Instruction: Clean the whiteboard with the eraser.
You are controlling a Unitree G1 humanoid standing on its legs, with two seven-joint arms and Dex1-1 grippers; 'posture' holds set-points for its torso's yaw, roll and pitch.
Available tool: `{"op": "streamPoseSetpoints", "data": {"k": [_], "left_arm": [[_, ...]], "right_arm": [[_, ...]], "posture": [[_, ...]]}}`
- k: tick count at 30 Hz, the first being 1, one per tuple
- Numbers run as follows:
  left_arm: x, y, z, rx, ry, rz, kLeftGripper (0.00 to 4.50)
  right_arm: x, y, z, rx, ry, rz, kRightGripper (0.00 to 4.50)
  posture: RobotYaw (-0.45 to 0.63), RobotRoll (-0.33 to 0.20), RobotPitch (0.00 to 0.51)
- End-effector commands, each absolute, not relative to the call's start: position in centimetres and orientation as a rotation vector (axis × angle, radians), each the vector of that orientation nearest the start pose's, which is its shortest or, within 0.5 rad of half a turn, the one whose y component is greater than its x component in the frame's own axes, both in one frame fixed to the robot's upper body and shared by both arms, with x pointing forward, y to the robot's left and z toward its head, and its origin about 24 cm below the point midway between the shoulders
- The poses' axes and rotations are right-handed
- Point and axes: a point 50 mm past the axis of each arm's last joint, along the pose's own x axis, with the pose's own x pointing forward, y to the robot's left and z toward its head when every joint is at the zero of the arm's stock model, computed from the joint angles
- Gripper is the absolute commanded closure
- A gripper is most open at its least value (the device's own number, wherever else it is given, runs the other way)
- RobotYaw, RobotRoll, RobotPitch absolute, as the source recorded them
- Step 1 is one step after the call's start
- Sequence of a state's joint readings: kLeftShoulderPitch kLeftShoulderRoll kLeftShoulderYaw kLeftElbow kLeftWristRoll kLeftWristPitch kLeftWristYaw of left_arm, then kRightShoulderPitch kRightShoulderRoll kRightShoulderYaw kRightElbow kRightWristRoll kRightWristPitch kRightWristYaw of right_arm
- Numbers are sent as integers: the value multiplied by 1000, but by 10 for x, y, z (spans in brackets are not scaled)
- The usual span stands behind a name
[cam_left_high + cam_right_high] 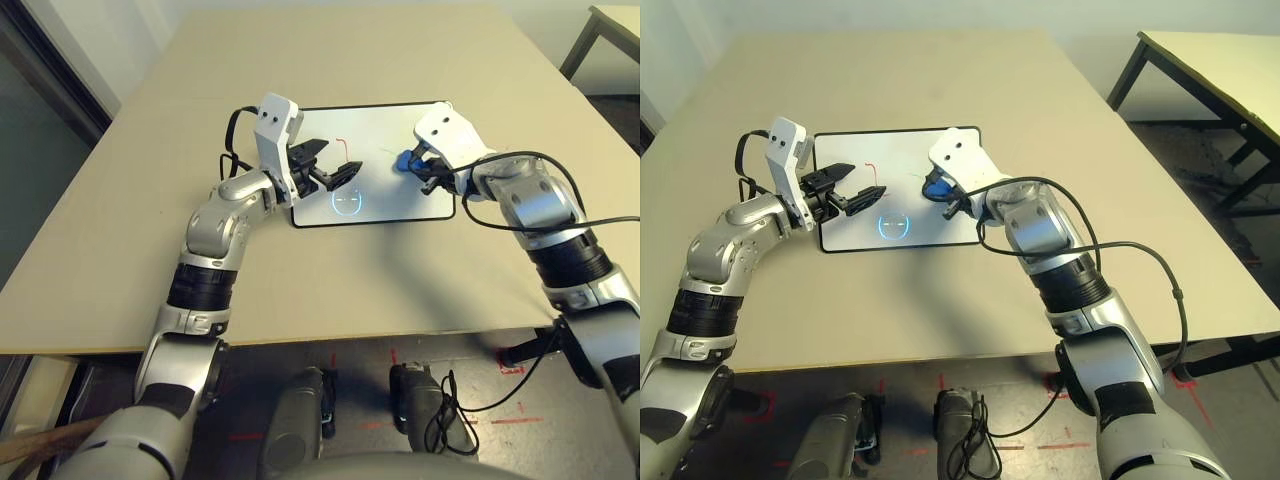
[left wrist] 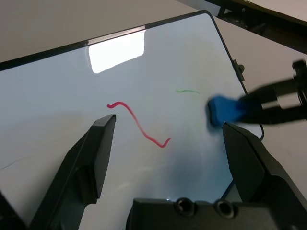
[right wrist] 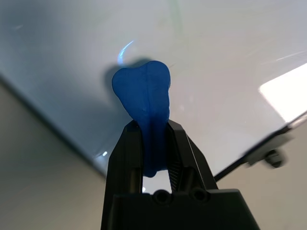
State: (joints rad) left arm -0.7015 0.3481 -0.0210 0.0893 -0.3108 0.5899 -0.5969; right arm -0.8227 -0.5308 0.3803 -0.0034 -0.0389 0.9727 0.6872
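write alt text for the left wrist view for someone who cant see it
A white whiteboard with a thin black frame carries a red squiggle and a short green stroke. Beside the green stroke, the right gripper holds the blue eraser on the board. The left gripper hovers open in the foreground.

Wide bare bench (image 1: 330, 290) on every side of the whiteboard (image 1: 385, 125), open for a pass from front, back or either flank. Over the board's left half, left hand (image 1: 330, 165) parked with fingers spread, blocking that lane (red squiggle (image 2: 139, 125) right beneath it). Over the right edge, right hand (image 1: 418, 168) clamped on the eraser (image 1: 405, 160). Between the two hands, a narrow clear strip of board, green mark (image 2: 187, 91) lying in it.
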Motion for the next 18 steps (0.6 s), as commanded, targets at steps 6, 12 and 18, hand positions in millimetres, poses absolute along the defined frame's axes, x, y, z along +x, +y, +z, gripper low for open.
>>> {"op": "streamPoseSetpoints", "data": {"k": [6,12,18], "left_arm": [[345,130,179,97,47,-756,0],[344,129,178,92,50,-759,0],[342,130,178,90,49,-754,0]], "right_arm": [[362,-136,191,-638,352,516,3880],[370,-131,198,-614,290,491,3881],[348,-122,168,-652,440,621,3881]], "posture": [[6,0,160],[11,0,161],[19,0,165]]}}
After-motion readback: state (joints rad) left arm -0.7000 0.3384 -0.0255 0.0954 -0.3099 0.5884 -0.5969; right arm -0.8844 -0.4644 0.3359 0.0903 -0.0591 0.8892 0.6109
